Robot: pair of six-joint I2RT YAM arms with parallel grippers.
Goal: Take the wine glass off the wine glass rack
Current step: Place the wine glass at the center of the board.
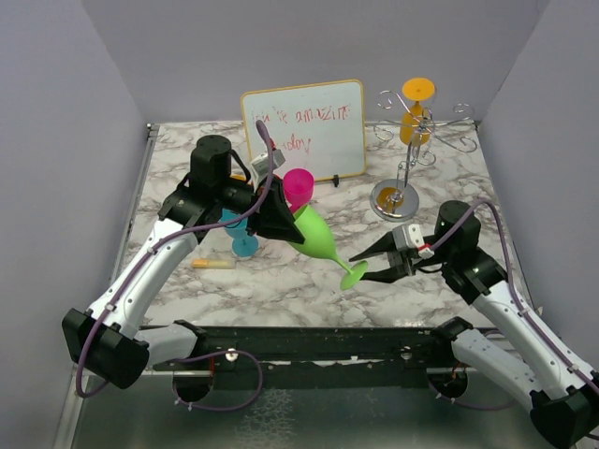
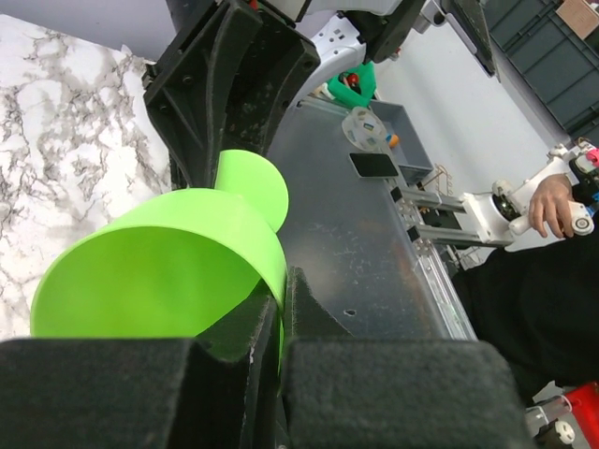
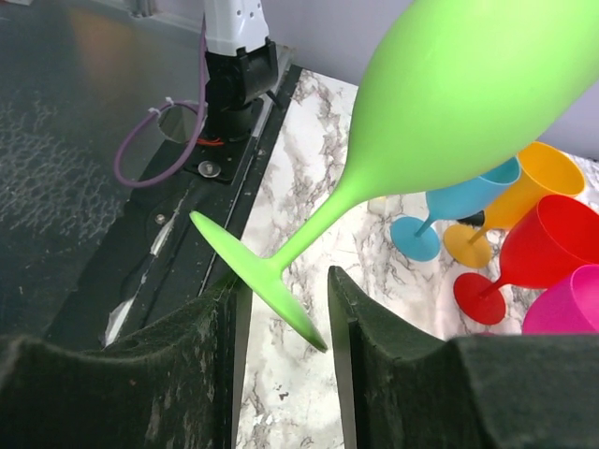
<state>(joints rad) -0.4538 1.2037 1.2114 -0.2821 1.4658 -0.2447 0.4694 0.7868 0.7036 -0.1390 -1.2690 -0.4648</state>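
Top view: the left gripper [image 1: 288,227] covers the green wine glass [image 1: 320,238] rim, so we can't see contact there. The left arm [image 1: 159,262] hides most of the blue glass [image 1: 243,246]; we see little beyond its foot. Whiteboard [image 1: 318,117] writing is only partly readable, lower left blocked. Right wrist view crops the green bowl at top and right edges, the pink glass [image 3: 573,304] at the corner. The right arm [image 1: 533,346] runs off the bottom right.
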